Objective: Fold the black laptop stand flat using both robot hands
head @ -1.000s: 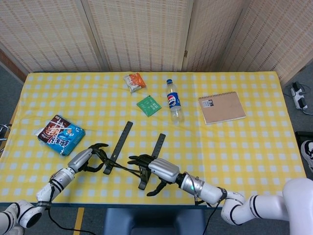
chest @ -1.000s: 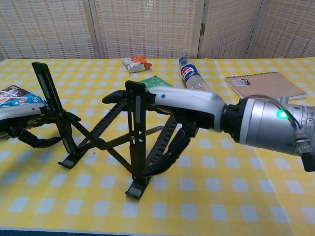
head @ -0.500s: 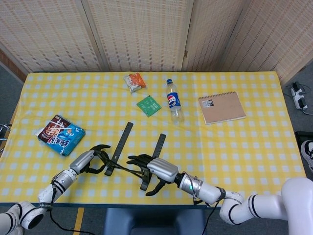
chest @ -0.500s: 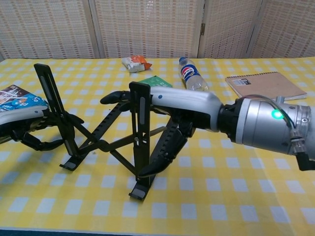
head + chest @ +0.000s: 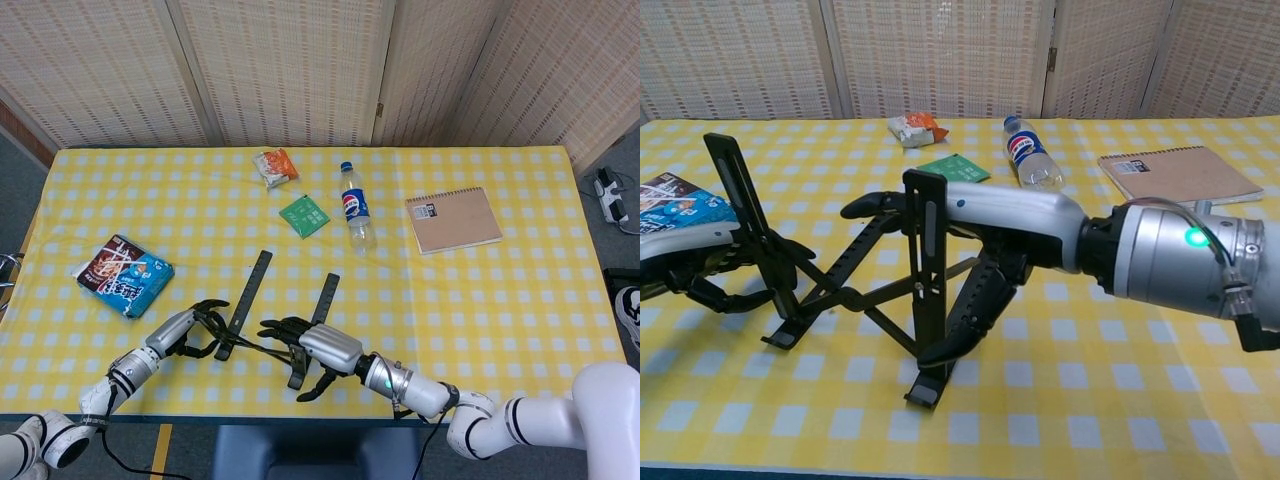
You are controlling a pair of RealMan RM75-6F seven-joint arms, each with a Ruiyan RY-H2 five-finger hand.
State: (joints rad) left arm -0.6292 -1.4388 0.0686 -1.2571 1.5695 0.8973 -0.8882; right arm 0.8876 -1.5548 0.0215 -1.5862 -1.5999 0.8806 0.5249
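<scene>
The black metal folding laptop stand (image 5: 855, 290) stood unfolded near the front edge of the yellow-and-white checked tablecloth (image 5: 480, 290), its two slotted bars raised and joined by crossed struts. The left hand (image 5: 700, 268) gripped the left bar low down, fingers wrapped around it. The right hand (image 5: 970, 240) was open at the right bar, fingers reaching past it and thumb curled below. One clear plastic cola bottle (image 5: 354, 207) with a blue cap lay on its side; what it held could not be told. Also on the cloth lay one brown spiral notebook (image 5: 453, 219), one green packet (image 5: 304, 215), one orange-and-white snack packet (image 5: 275, 166) and one blue-and-brown snack bag (image 5: 124, 275).
</scene>
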